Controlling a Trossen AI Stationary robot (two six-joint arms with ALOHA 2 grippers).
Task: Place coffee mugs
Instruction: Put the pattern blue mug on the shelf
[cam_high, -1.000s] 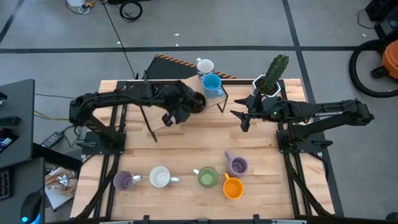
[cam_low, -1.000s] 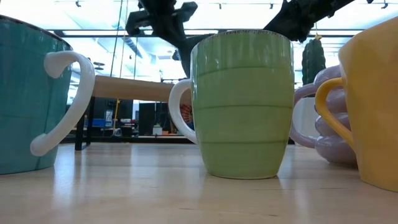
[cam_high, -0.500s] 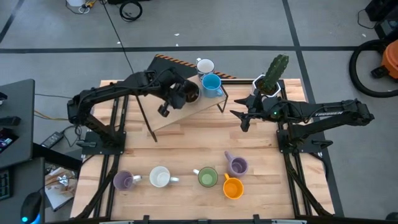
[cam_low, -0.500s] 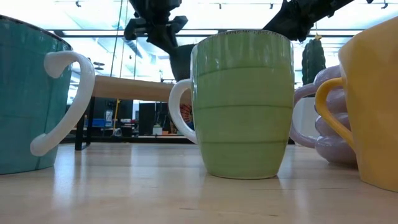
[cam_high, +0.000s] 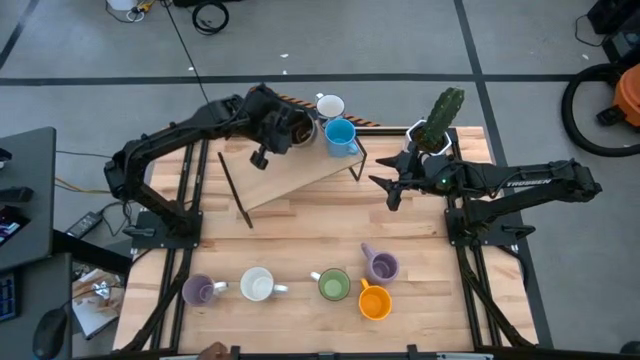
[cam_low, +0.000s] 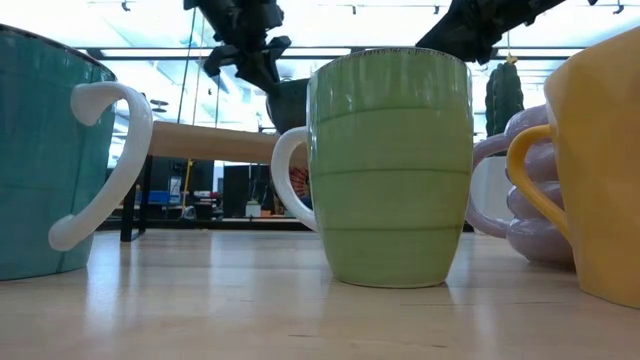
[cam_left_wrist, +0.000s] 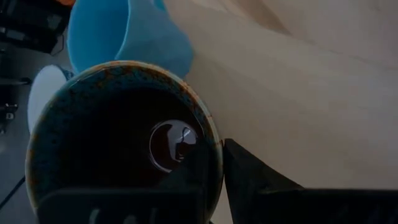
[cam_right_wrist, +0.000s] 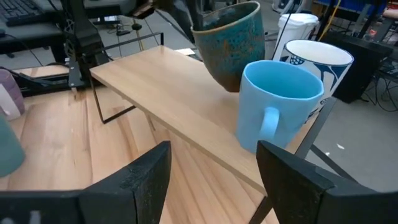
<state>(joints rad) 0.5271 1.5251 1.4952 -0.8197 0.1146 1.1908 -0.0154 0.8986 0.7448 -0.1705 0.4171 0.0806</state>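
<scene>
My left gripper is shut on the dark brown mug over the far end of the raised wooden shelf. It is beside the blue mug and the white mug, which stand on that shelf. The right wrist view shows the dark mug tilted behind the blue mug. My right gripper waits open near the shelf's right end. On the table's near part stand a purple mug, a white mug, a green mug, a second purple mug and an orange mug. My left gripper holds the dark brown mug by its rim, one finger inside the mug and the other finger outside its wall. The mug is tilted over the shelf. Whether its base touches the board I cannot tell.
A white hexagonal pot with a cactus stands at the table's far right, just behind my right gripper. The shelf's thin metal legs reach down to the table. Bare wood lies between the shelf and the near row of mugs.
My left gripper has carried the dark brown mug from over the shelf's middle toward the table's far edge, ending beside the blue and white mugs. It has stayed shut on the mug. The right arm has kept still.
</scene>
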